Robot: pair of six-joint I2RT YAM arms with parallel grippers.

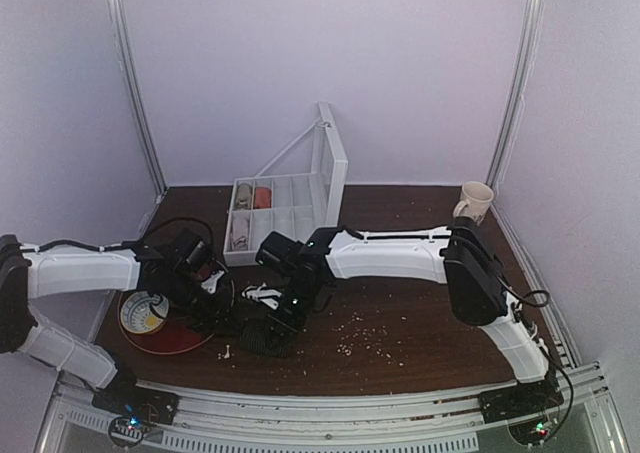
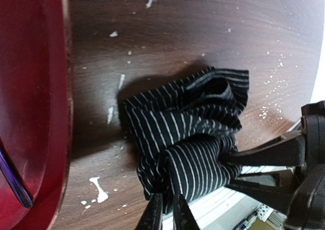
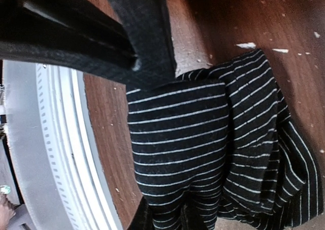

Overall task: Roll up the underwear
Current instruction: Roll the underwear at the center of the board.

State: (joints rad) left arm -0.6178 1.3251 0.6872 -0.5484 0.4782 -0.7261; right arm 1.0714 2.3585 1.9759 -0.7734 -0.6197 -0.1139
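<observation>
The underwear (image 1: 265, 335) is a black bundle with pale pinstripes, lying close to the table's front edge. The left wrist view shows it partly rolled (image 2: 188, 133), a thick roll at the near side and crumpled folds beyond. My left gripper (image 2: 165, 212) is shut on the fabric at one end of the roll. My right gripper (image 3: 170, 217) is shut on the fabric at the other end of the underwear (image 3: 203, 138). In the top view the left gripper (image 1: 234, 323) and right gripper (image 1: 284, 319) flank the bundle closely.
A red plate (image 1: 175, 335) with a round white object (image 1: 143, 311) lies just left of the bundle. A white compartment box (image 1: 280, 208) with raised lid stands behind. A mug (image 1: 476, 201) sits far right. White crumbs (image 1: 370, 333) dot the wood. The white front rail (image 3: 61, 154) is close.
</observation>
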